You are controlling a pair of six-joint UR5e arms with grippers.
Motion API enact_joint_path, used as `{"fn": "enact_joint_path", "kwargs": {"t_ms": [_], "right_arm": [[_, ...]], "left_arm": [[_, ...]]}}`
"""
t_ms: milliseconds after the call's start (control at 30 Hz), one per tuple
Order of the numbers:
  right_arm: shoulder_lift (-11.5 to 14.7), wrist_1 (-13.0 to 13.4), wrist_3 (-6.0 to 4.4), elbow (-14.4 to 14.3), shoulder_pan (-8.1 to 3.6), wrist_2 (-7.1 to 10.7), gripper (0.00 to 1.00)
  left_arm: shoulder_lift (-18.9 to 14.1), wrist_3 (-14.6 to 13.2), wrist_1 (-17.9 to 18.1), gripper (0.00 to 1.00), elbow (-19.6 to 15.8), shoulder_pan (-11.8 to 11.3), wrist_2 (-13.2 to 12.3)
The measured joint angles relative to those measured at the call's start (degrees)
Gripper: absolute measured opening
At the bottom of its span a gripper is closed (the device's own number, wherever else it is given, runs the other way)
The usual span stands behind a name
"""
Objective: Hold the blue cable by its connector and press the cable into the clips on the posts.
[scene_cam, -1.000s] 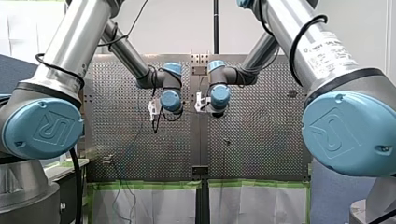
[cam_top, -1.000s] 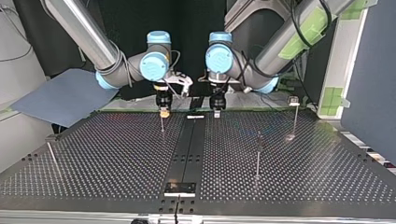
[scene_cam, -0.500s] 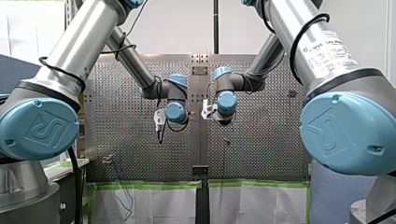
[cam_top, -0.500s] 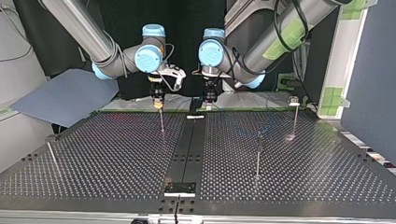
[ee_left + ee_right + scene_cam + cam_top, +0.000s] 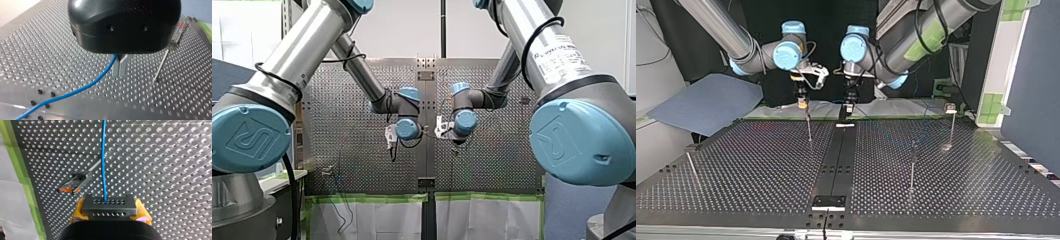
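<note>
The blue cable (image 5: 82, 87) leaves the shut metal fingers of my left gripper (image 5: 119, 71) and trails off over the perforated table. My right gripper (image 5: 110, 205) has its yellow pads (image 5: 143, 213) shut on the cable's dark connector block (image 5: 110, 210), and the cable (image 5: 103, 160) runs straight ahead from it. In the top view my right gripper (image 5: 801, 103) hangs just above a thin post (image 5: 809, 131), while my left gripper (image 5: 849, 107) hangs beside it over the centre strip. Both are off the table.
More thin posts stand on the table: one in the right half (image 5: 912, 167), one with a clip on top further back (image 5: 950, 120), and a leaning one at the left edge (image 5: 692, 167). A blue-grey sheet (image 5: 706, 102) lies beyond the table's far left corner.
Both arms have moved their grippers toward the table's far edge, upward and slightly left in the top view. The grippers stay side by side and keep their hold on the cable.
</note>
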State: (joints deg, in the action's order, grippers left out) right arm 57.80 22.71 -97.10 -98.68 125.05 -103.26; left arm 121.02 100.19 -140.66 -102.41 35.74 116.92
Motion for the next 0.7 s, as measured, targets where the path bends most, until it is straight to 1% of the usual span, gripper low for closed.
{"fn": "enact_joint_path", "kwargs": {"t_ms": [100, 233, 367, 467, 567, 700], "right_arm": [[0.00, 1.94, -1.28, -1.95, -0.88, 1.94, 0.00], [-0.01, 4.19, -1.69, -4.20, -1.68, 3.73, 0.00], [0.00, 6.18, -1.71, -6.18, -2.33, 4.18, 0.00], [0.00, 7.53, -1.72, -7.60, -3.02, 4.05, 0.00], [0.00, 8.73, -1.83, -8.94, -3.91, 3.93, 0.00], [-0.01, 10.51, -1.63, -10.50, -5.74, 4.43, 0.00]], "left_arm": [[0.80, 0.46, 0.96, 0.00, 0.01, 1.05, -0.11], [2.74, 0.74, 2.78, 0.00, 0.02, 2.32, -0.01], [4.60, 1.30, 3.96, 0.00, 0.03, 3.45, 1.12], [5.06, 1.71, 4.64, 0.00, 0.02, 4.01, 1.76], [5.19, 1.94, 5.14, 0.00, 0.03, 4.60, 2.36], [5.25, 2.01, 5.58, 0.00, 0.03, 5.32, 3.15]]}}
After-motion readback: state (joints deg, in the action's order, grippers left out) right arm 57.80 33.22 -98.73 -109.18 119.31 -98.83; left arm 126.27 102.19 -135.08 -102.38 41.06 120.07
